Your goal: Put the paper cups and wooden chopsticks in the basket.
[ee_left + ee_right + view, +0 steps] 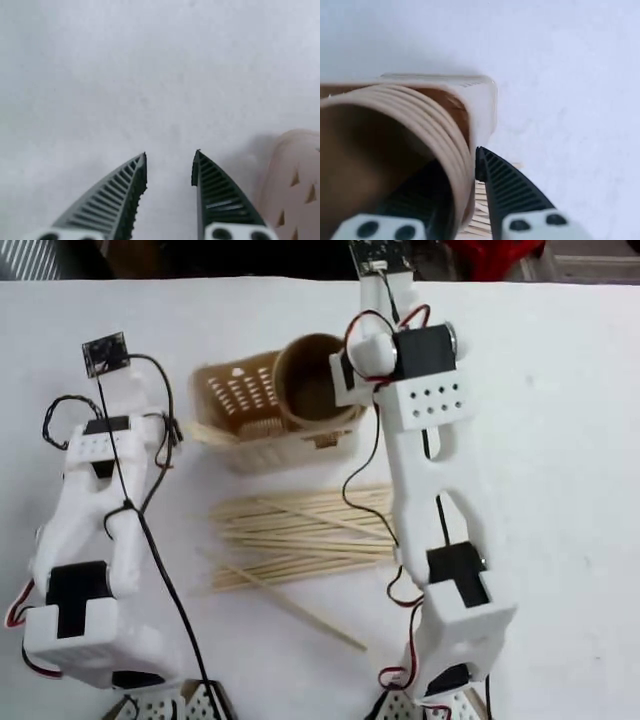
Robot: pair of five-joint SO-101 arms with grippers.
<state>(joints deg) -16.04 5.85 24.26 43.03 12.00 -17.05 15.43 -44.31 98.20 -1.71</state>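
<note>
Right gripper (462,165) is clamped on the rim of a nested stack of brown paper cups (380,140), one finger inside and one outside. From the high view, that stack sits tilted in the cream slotted basket (235,400), against its right end. Left gripper (171,155) hangs over the bare white table (560,440) with its jaws apart and nothing between them, just beside the basket's left end. The wooden chopsticks (300,535) lie heaped on the table in front of the basket, and one stray chopstick (300,608) lies angled nearer the arm bases.
</note>
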